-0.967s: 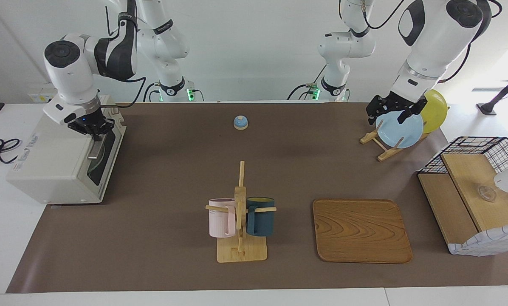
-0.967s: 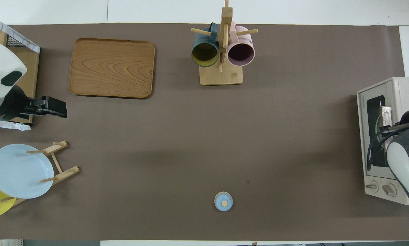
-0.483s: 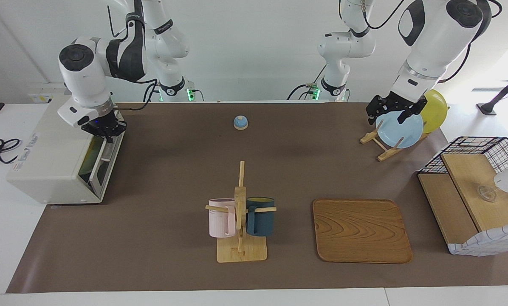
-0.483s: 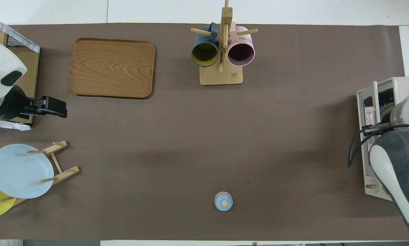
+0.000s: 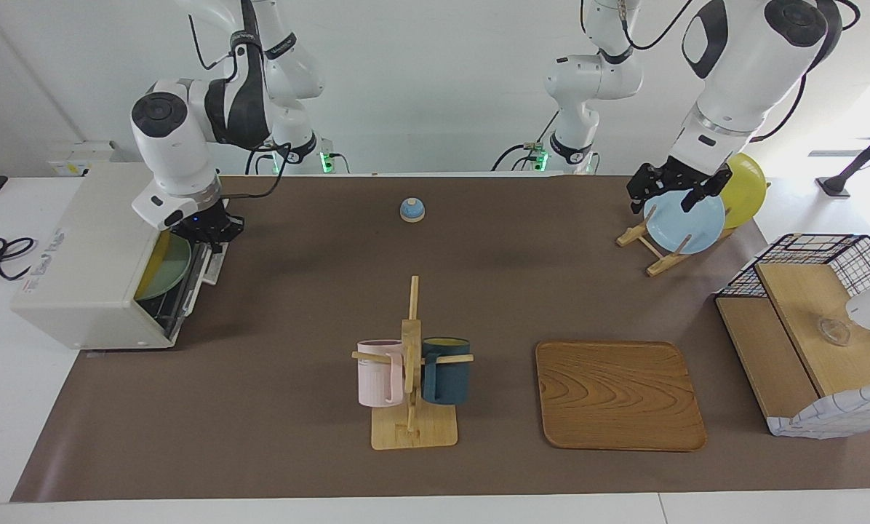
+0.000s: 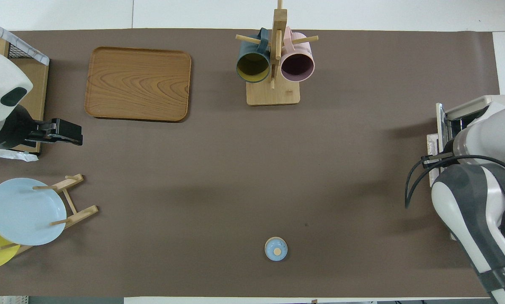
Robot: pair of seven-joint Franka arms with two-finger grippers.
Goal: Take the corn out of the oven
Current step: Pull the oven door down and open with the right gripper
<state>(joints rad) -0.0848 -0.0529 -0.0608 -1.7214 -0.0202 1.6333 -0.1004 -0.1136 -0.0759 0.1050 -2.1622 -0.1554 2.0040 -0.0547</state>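
Note:
The off-white oven (image 5: 78, 255) stands at the right arm's end of the table; it also shows in the overhead view (image 6: 484, 103). Its dark glass door (image 5: 201, 271) hangs about half open. My right gripper (image 5: 213, 234) is at the door's top edge, shut on the handle, which it hides. Inside the oven a pale green plate (image 5: 172, 266) shows, with a yellow strip of the corn (image 5: 151, 263) along its edge; the rest is hidden. My left gripper (image 5: 668, 196) waits open and empty over the table near the plate rack.
A mug rack (image 5: 412, 349) with a pink and a dark blue mug stands mid-table, with a wooden tray (image 5: 619, 394) beside it. A small blue bell (image 5: 412, 209) sits nearer the robots. A plate rack with blue and yellow plates and a wire-framed wooden shelf (image 5: 806, 320) are at the left arm's end.
My right gripper has pulled the oven door from shut to about half open, moving away from the oven's front and down. The green plate and the corn inside have come into view. The left arm has not moved.

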